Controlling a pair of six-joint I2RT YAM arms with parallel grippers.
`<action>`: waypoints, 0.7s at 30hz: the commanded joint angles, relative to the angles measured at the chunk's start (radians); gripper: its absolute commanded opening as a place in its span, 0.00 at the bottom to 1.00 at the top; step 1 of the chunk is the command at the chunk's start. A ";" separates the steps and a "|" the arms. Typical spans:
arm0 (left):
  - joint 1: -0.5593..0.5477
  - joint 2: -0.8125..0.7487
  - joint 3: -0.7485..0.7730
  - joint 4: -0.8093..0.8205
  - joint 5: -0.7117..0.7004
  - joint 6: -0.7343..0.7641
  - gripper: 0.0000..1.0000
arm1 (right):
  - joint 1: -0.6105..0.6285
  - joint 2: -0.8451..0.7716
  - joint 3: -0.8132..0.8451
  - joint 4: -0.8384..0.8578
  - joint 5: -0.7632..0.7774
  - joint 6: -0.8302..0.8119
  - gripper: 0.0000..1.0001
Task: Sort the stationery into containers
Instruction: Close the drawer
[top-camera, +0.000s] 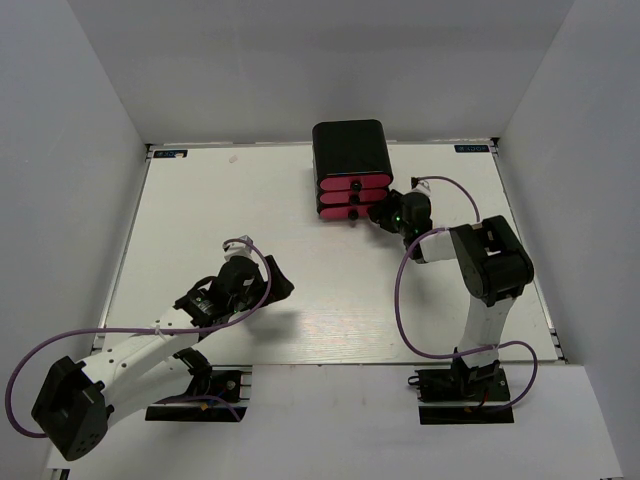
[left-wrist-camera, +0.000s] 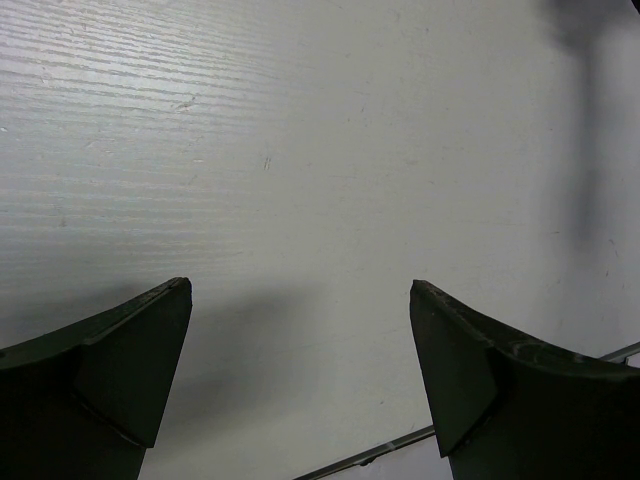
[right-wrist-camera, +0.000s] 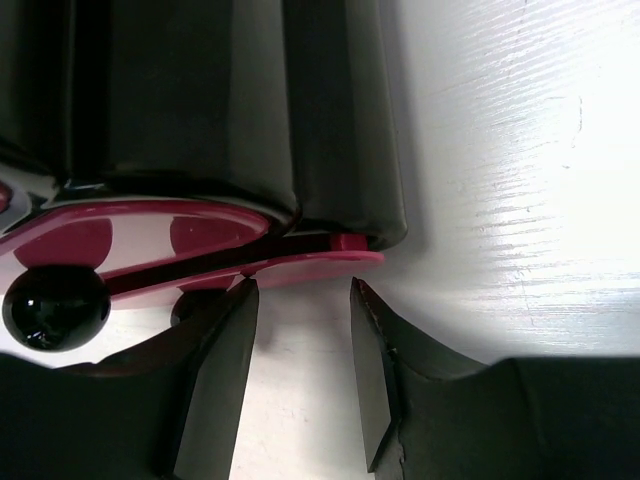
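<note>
The black rounded box (top-camera: 349, 147) with three pink-fronted drawers (top-camera: 353, 198) and small black knobs stands at the back middle of the table. My right gripper (top-camera: 384, 213) is at the lower right corner of the drawer fronts. In the right wrist view it (right-wrist-camera: 300, 290) is open and empty, its tips just below the edge of a pink drawer front (right-wrist-camera: 300, 265), with a black knob (right-wrist-camera: 55, 305) to the left. My left gripper (top-camera: 277, 281) is open and empty over bare table; in its wrist view (left-wrist-camera: 300, 290) nothing lies between the fingers. No pens or markers are in view.
White table (top-camera: 250, 220) inside grey walls. The table's front edge (left-wrist-camera: 400, 440) shows under the left gripper. Purple cables loop from both arms.
</note>
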 joint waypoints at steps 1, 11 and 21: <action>-0.004 -0.013 0.034 -0.003 0.004 -0.005 1.00 | 0.002 0.013 0.039 0.009 0.041 0.035 0.48; -0.013 -0.013 0.034 -0.003 0.004 -0.005 1.00 | -0.002 0.024 0.070 -0.015 0.069 0.073 0.48; -0.013 -0.031 0.034 -0.003 0.004 0.006 1.00 | -0.008 -0.056 -0.040 -0.003 -0.016 0.020 0.51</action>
